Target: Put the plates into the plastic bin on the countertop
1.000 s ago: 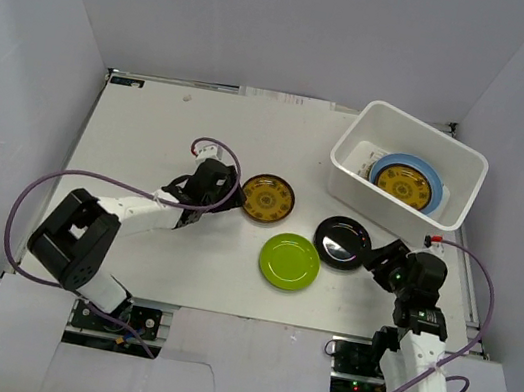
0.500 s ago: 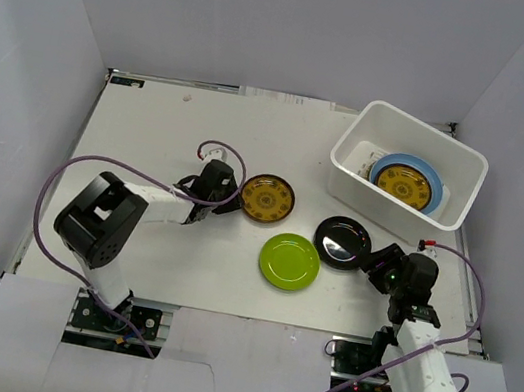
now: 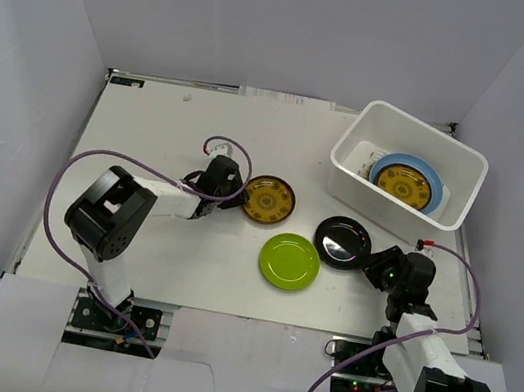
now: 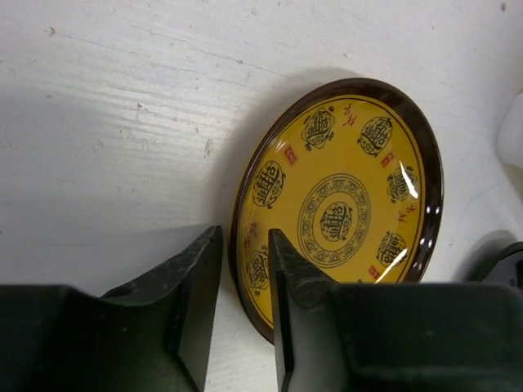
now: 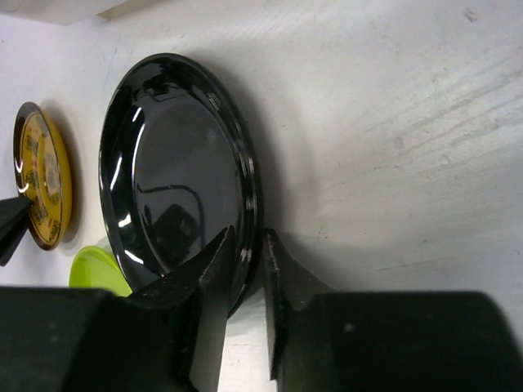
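A brown-rimmed plate with a yellow patterned centre [image 3: 267, 199] lies on the white countertop [image 3: 151, 136]. My left gripper [image 3: 234, 194] is at its left edge. In the left wrist view the gripper [image 4: 243, 237] is open and straddles the rim of that plate [image 4: 343, 212]. A glossy black plate [image 3: 343, 241] lies to the right. My right gripper [image 3: 370, 260] is shut on the rim of the black plate [image 5: 176, 171], as the right wrist view [image 5: 245, 237] shows. A lime green plate [image 3: 289, 261] lies between them. The white plastic bin [image 3: 392, 207] holds a light blue plate [image 3: 420, 165] under a second yellow patterned plate [image 3: 404, 186].
White walls enclose the countertop on three sides. The bin stands at the back right corner. Purple cables loop from both arms over the near part of the countertop. The yellow patterned plates are in view.
My left gripper has slid right until its fingers reach the yellow patterned plate's rim. My right gripper has lowered onto the black plate's rim. The plates have not moved.
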### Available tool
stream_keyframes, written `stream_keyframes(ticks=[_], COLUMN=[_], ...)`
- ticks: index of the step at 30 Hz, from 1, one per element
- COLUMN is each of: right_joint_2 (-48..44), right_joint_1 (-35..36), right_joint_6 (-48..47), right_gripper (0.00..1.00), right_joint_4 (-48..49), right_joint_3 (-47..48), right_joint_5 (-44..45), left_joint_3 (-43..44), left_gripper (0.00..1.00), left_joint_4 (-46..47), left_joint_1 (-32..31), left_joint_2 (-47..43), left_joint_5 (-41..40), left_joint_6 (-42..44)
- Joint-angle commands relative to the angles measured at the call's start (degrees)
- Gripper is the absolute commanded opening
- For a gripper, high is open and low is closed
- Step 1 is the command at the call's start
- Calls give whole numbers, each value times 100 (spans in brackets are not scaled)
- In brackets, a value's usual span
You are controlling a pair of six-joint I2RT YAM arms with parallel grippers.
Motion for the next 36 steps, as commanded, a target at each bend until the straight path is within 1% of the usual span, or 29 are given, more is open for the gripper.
stream_keyframes(ticks=[1, 2, 4, 5, 6, 8, 10, 12, 17, 18, 20, 21, 22, 23, 24, 25, 27, 28, 30, 31, 32, 36], right_joint_2=[97, 97, 45, -51, -113, -350, -535, -930, -1809, -2062, -2161, -2092, -2031, -1952, -1820, -1758, -1451, -1302, -635, -354, 232, 1352], right_joint_1=[11, 11, 11, 11, 11, 11, 11, 19, 37, 37, 37, 46, 54, 54, 63, 63, 63, 63, 63, 55, 54, 19], right_joint_6=[6, -12, -12, -29, -30, -65, -91, -117, -117, -117, -100, -91, -65, -47, -47, -65, -214, -284, -539, -618, -801, -1127], right_gripper=[25, 22, 17, 13, 12, 8, 8, 8, 8, 8, 8, 8, 8, 8, 8, 8, 8, 8, 8, 8, 8, 8], right_joint_4=[125, 125, 73, 11, -7, -155, -340, -630, -1280, -1342, -1378, -1543, -1536, -1528, -1501, -1484, -1484, -1475, -1335, -1273, -1281, -1273], right_joint_3=[-182, -173, -155, -138, -137, -94, -32, 117, 635, 880, 1223, 1416, 1818, 2023, 2216, 2610, 3024, 3444, 3807, 4183, 4378, 5187], right_joint_5=[63, 72, 125, 142, 151, 125, 81, 20, -200, -235, -515, -656, -936, -1034, -1079, -957, -641, -370, 35, 394, 598, 1546], left_joint_3=[148, 147, 104, 77, 51, -80, -334, -528, -933, -960, -986, -986, -978, -960, -899, -872, -863, -855, -837, -811, -802, -670], left_gripper=[38, 27, 14, 2, 0, 0, 0, 0, 0, 0, 0, 0, 0, 0, 0, 0, 0, 0, 0, 0, 0, 0], left_joint_4=[-108, -108, -143, -135, -152, -205, -222, -214, -345, -372, -416, -433, -442, -460, -486, -503, -478, -460, -407, -398, -389, -354], left_joint_1=[39, 48, 57, 66, 66, 66, 74, 83, 75, 83, 75, 92, 92, 83, 92, 92, 83, 83, 83, 40, 13, -189], left_joint_2=[127, 118, 48, -57, -127, -425, -724, -1225, -2262, -2420, -2851, -2966, -3158, -3230, -3292, -3344, -3476, -3512, -3573, -3573, -3600, -3687], left_joint_5=[13, -13, -110, -180, -250, -539, -716, -874, -936, -928, -875, -831, -787, -682, -612, -550, -331, -225, 56, 118, 188, 206], left_joint_6=[91, 117, 152, 205, 249, 345, 372, 399, 346, 346, 311, 293, 285, 284, 276, 258, 179, 162, 100, 82, 91, 126])
